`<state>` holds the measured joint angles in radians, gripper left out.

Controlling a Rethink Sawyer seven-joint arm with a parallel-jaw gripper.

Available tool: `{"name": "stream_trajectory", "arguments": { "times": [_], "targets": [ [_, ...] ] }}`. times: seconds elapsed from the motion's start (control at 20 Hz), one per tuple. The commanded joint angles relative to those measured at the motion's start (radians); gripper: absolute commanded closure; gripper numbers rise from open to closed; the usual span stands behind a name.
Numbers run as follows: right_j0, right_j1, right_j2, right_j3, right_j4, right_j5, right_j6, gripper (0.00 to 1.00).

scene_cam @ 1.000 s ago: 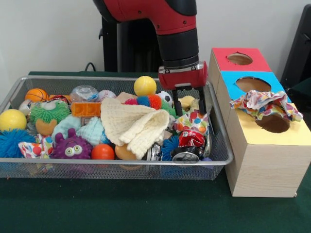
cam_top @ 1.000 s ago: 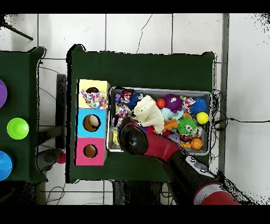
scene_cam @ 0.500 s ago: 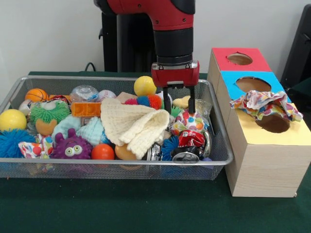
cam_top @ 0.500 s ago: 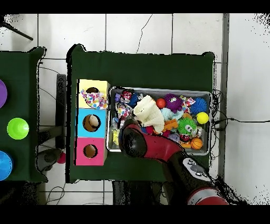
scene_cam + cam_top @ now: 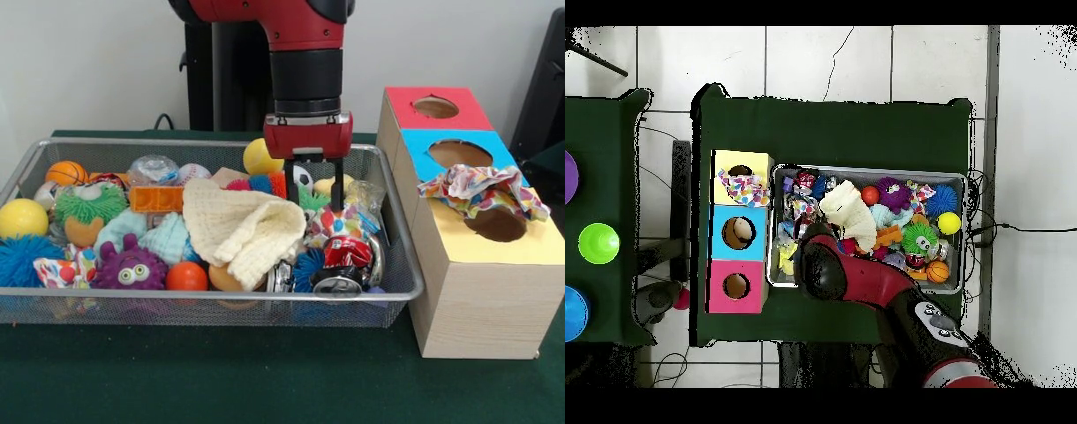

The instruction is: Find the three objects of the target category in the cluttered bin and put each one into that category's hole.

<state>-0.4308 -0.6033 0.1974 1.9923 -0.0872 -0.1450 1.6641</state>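
On the green-covered bench (image 5: 265, 380), the bin (image 5: 212, 309) sits nearest the front camera, crammed with toys: at its 6 o'clock edge an orange ball (image 5: 186, 276), a purple googly-eyed monster (image 5: 130, 265) and a crushed red can (image 5: 346, 258); at 9 o'clock a blue spiky ball (image 5: 22, 258) and a yellow ball (image 5: 22, 217). A cream knitted cloth (image 5: 243, 225) is heaped in the middle. One printed cloth piece (image 5: 62, 269) lies at 8 o'clock beside the monster; a second printed cloth piece (image 5: 340, 223) lies at 3 o'clock, just behind the can. The tool (image 5: 313, 185) hangs over that second piece with its two black fingers (image 5: 337, 184) set apart and nothing between them, tips at or just above the cloth; contact cannot be judged. Further back lie a mini basketball (image 5: 66, 172) and another yellow ball (image 5: 259, 156). Beside the bin at 3 o'clock stand the wooden boxes: the third printed piece (image 5: 481, 190) is draped over the rim of the hole (image 5: 499, 225) in the yellow top, partly covering it. Behind come the blue-topped box (image 5: 459, 152), then the red-topped box (image 5: 434, 108). Overhead, pale floor tiles (image 5: 865, 60) surround the bench.
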Motion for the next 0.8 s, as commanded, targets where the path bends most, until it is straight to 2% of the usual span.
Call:
{"name": "stream_trajectory", "arguments": {
  "times": [0.05, 0.3, 0.65, 0.8],
  "targets": [
    [-0.046, 0.03, 0.04, -0.058, 0.018, -0.071, 0.216, 0.0],
    [-0.085, 0.049, 0.104, -0.031, 0.039, -0.078, 0.259, 0.0],
    [-0.085, 0.066, 0.121, -0.027, 0.065, -0.066, 0.268, 0.0],
    [-0.096, 0.088, 0.15, -0.016, 0.084, -0.046, 0.282, 0.0]
  ]
}}
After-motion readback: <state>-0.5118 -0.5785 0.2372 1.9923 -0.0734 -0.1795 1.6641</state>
